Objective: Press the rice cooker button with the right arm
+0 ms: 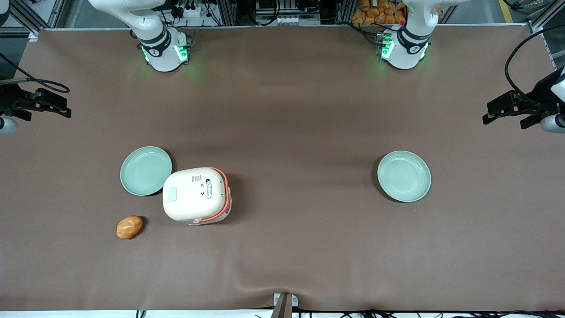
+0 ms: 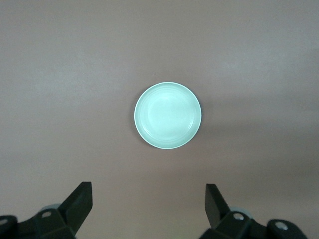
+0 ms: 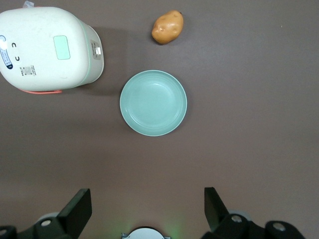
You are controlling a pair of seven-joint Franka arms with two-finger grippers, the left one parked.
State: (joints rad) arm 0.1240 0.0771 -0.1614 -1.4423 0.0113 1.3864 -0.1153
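The rice cooker [image 1: 196,195] stands on the brown table, cream lid up, with its coral handle band on the side toward the parked arm. The button [image 1: 172,194] is a pale mint key on the lid, on the side toward the working arm's end. Both show in the right wrist view: the cooker [image 3: 47,47] and the button [image 3: 62,47]. My right gripper [image 1: 62,108] hangs high over the working arm's end of the table, farther from the front camera than the cooker and well apart from it. In the right wrist view the gripper [image 3: 147,199] is open and empty.
A mint-green plate [image 1: 146,171] lies close to the cooker on the side away from the front camera; it also shows in the right wrist view [image 3: 153,102]. A potato [image 1: 129,227] lies nearer the front camera, beside the cooker. A second plate [image 1: 404,176] lies toward the parked arm's end.
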